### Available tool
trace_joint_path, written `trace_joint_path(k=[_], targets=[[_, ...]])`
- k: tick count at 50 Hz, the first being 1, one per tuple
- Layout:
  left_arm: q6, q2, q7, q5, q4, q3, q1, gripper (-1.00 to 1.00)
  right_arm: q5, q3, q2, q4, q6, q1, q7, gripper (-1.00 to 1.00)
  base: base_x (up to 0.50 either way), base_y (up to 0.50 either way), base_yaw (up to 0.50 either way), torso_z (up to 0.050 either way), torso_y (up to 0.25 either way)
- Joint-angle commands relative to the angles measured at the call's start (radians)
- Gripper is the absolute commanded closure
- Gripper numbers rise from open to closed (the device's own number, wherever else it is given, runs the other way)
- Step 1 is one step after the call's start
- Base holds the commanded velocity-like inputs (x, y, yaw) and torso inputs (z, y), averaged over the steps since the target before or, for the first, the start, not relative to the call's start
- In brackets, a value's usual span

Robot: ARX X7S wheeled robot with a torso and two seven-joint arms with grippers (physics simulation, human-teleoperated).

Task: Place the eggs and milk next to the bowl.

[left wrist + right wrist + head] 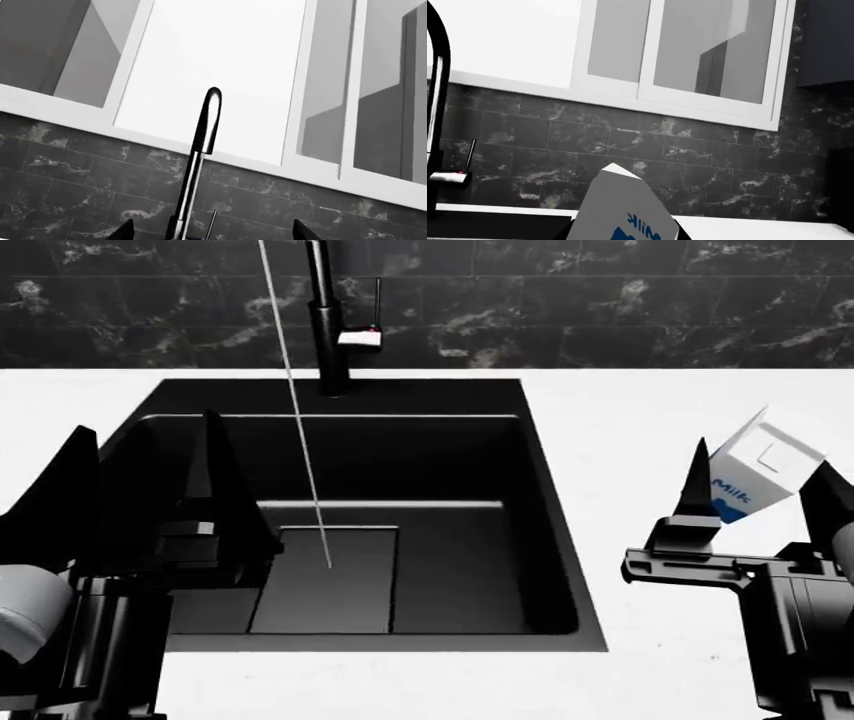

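Since the milk (pixel 754 472) sits tilted between the fingers of my right gripper (pixel 758 502), clamped low by its blue band above the white counter (pixel 627 440), I judge it light and crushable; the left gripper (pixel 140 490) hangs wide, unladen, over the sink (pixel 534 500).

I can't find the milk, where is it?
In the head view the milk sits tilted between the right end effector fingers, right of the sink.
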Motion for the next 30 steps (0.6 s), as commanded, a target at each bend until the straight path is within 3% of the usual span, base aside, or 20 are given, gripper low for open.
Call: trace_joint_path(k=[1,30], targets=[[-0.001,0.0,-0.001,0.001,0.003,-0.001,0.0,-1.0,-0.014,0.042,0.003,-0.014,0.008,0.051,0.002,1.0,0.0,0.45,0.0,0.0,0.0],[0.002,-0.004,-0.003,-0.001,0.008,-0.006,0.003,-1.0,-0.013,0.053,0.0,-0.013,0.011,0.041,0.0,1.0,0.0,0.44,0.0,0.0,0.001]])
